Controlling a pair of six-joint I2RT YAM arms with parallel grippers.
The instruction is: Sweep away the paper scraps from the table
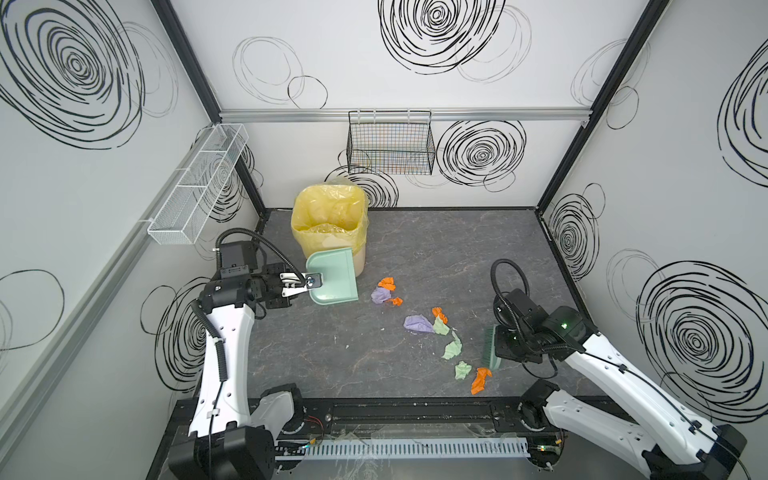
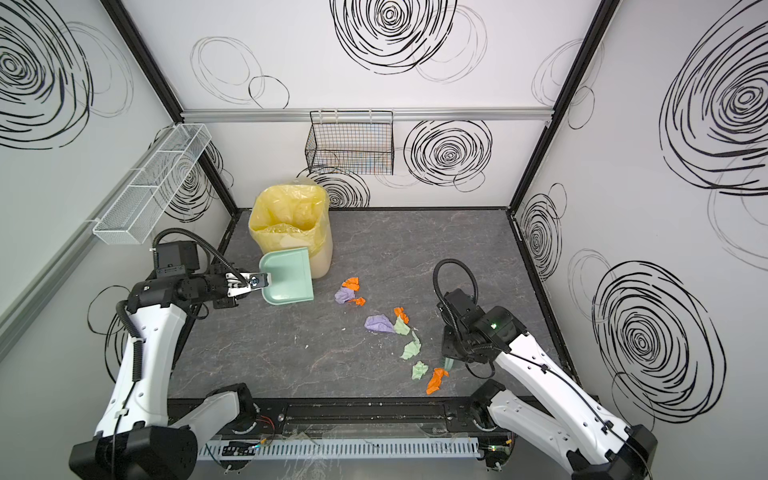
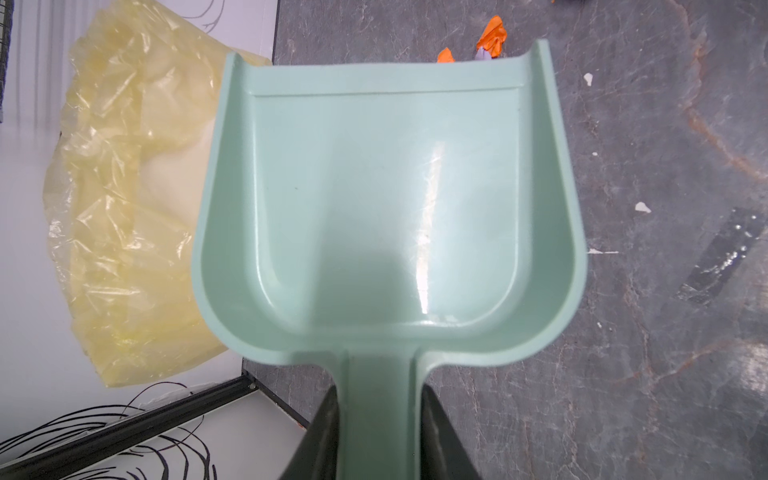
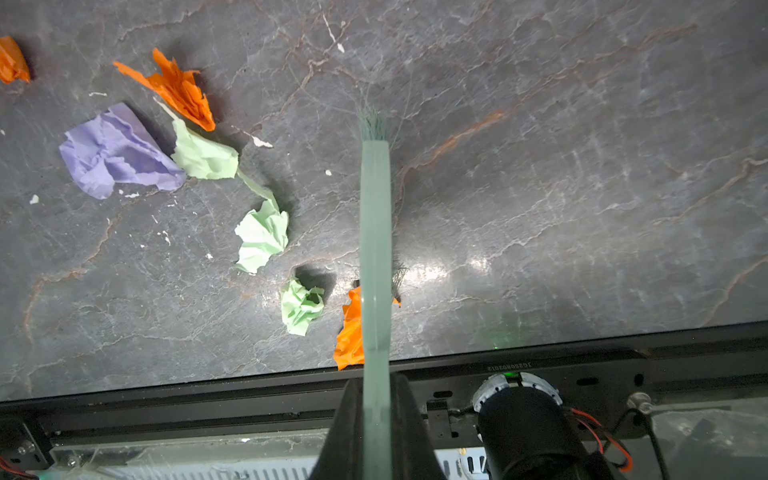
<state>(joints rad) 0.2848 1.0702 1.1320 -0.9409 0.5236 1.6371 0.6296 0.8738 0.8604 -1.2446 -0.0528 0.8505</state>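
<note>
Several paper scraps lie in a loose curve on the dark veined table (image 1: pixel 324 353): a lilac one (image 1: pixel 417 323), pale green ones (image 4: pixel 262 237) and an orange one (image 1: pixel 480 380) near the front edge. My left gripper (image 3: pixel 380 419) is shut on the handle of a teal dustpan (image 1: pixel 332 276), which is empty and held beside the bin, left of the scraps. My right gripper (image 4: pixel 376 415) is shut on a teal brush (image 4: pixel 375 232), bristles down on the table, just right of the scraps. The brush partly covers an orange scrap (image 4: pixel 349 332).
A bin with a yellow liner (image 1: pixel 330 226) stands at the back left, right behind the dustpan. A black wire basket (image 1: pixel 390 143) hangs on the back wall and a white mesh shelf (image 1: pixel 197 183) on the left wall. The table's black front frame (image 4: pixel 249 395) lies close to the brush.
</note>
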